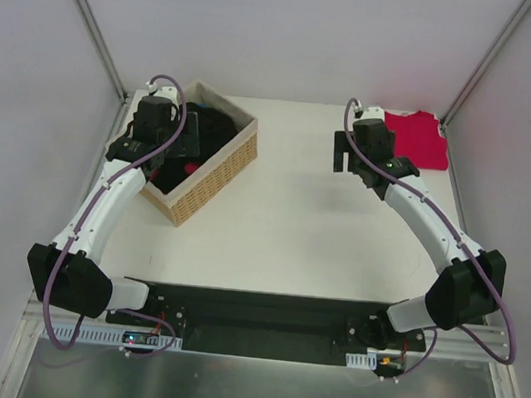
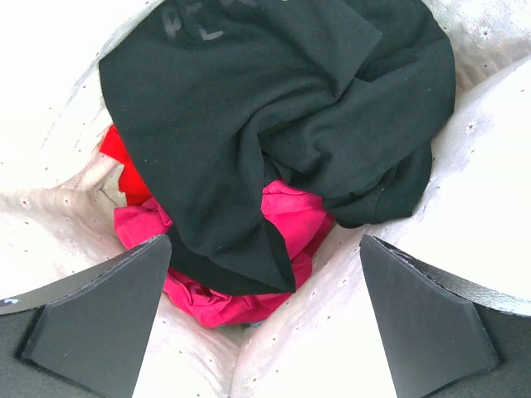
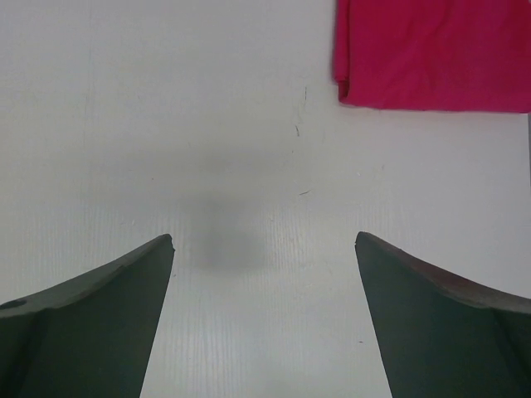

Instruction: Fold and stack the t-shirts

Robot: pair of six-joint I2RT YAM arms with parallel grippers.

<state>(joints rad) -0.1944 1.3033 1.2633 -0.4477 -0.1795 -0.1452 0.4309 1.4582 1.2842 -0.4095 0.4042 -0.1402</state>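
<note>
Black tee [image 2: 274, 108] below L gripper [image 2: 265, 239] hides most of pink cloth [image 2: 290, 211]; its print [image 2: 187, 21] is cut off, unreadable. Red tee [image 3: 431, 50] ahead-right of R gripper [image 3: 264, 236]: cropped.

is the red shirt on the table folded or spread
Folded: the red shirt lies flat as a compact rectangle with straight edges.

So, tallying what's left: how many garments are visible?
4: a folded crimson shirt at the far right corner of the table; in the basket, a black shirt on top, pink cloth under it, red cloth beside that. More may lie hidden.
</note>
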